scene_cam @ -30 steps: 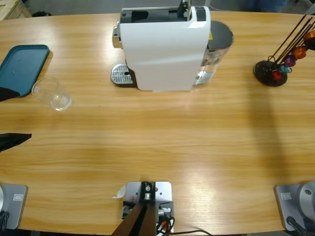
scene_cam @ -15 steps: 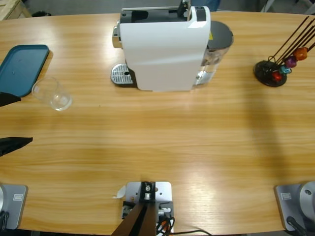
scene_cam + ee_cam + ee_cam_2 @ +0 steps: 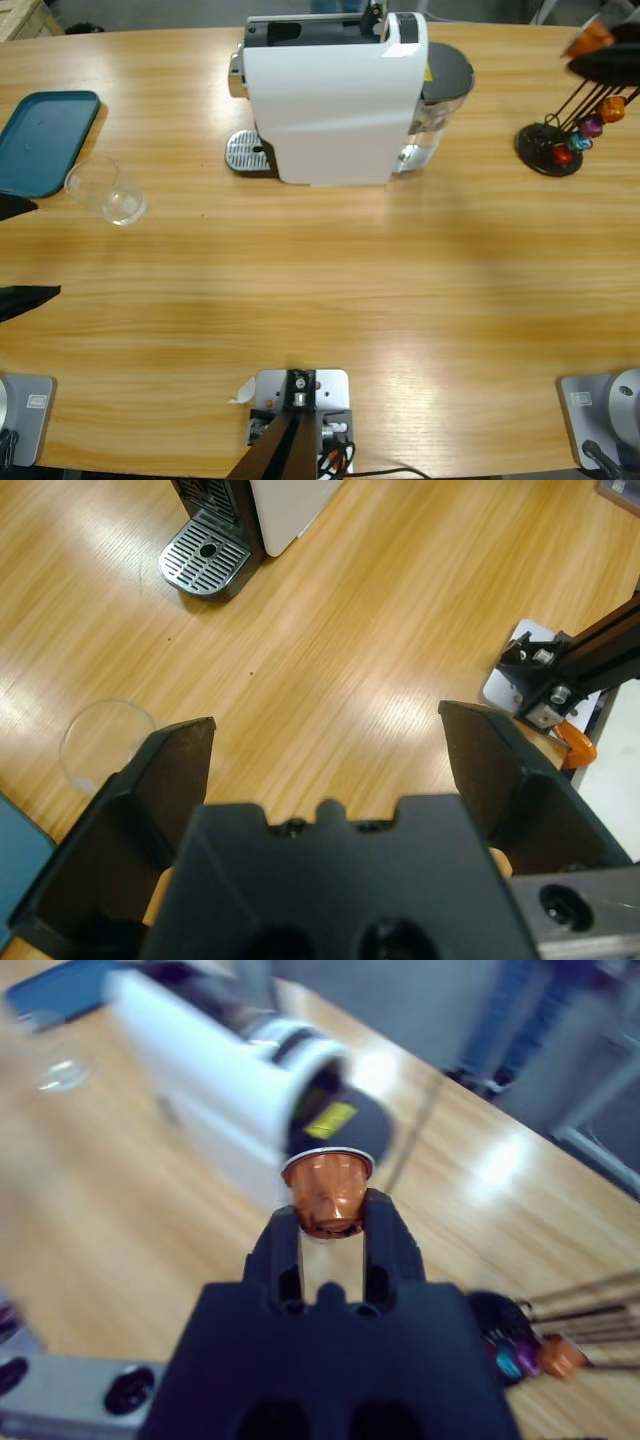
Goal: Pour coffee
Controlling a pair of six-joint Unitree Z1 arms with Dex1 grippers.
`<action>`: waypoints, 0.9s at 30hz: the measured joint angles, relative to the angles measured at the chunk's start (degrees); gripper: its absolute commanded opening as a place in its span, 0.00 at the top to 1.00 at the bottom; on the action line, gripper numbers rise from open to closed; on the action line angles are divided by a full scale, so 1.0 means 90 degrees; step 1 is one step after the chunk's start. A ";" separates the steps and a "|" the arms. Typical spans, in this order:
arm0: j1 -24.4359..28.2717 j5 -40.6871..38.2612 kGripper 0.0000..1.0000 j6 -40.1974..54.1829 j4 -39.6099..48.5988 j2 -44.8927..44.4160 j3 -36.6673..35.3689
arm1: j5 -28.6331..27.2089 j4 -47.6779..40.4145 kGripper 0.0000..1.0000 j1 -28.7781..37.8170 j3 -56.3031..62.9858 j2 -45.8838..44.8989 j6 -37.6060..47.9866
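- No coffee showed anywhere; the clear glass (image 3: 107, 190) stood empty on the table (image 3: 330, 300), near the teal tray (image 3: 45, 140) and well apart from the drip grate (image 3: 247, 152) of the white coffee machine (image 3: 330, 95).
- The right gripper (image 3: 330, 1222) was clamped on an orange capsule (image 3: 327, 1188), lifted clear of the table and facing toward the machine in its wrist view. In the high view only its dark tip and the capsule (image 3: 590, 38) showed at the upper right corner, above the capsule stand (image 3: 560, 140).
- The left gripper (image 3: 325, 740) stood spread wide and empty, looking down on the glass (image 3: 105, 742) and the grate (image 3: 205, 558); in the high view its two black tips (image 3: 20, 250) just broke the left edge.
- By my reading the task was at an early stage: a capsule was in hand but not loaded, the glass was not under the spout, nothing was brewed or poured.
- Both arms were mostly cut off in the high view. The machine's capsule slot and spout could not be made out, and the right wrist view's background was smeared, so the figure there was unclear.
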 measured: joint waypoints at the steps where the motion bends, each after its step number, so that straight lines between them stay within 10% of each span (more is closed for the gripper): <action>1: 0.0000 0.0022 0.03 0.0068 0.0109 -0.0045 -0.0014 | 0.0015 0.0070 1.00 0.0296 -0.0092 0.0021 -0.0042; 11: 0.0000 0.0143 0.03 0.0551 0.1027 -0.0263 -0.0316 | 0.0364 0.0253 1.00 0.2035 -0.2180 0.1862 -0.0723; 27: 0.0000 0.0144 0.03 0.0649 0.1031 -0.0325 -0.0318 | 0.1142 0.0508 1.00 0.1913 -0.4130 0.4255 -0.1748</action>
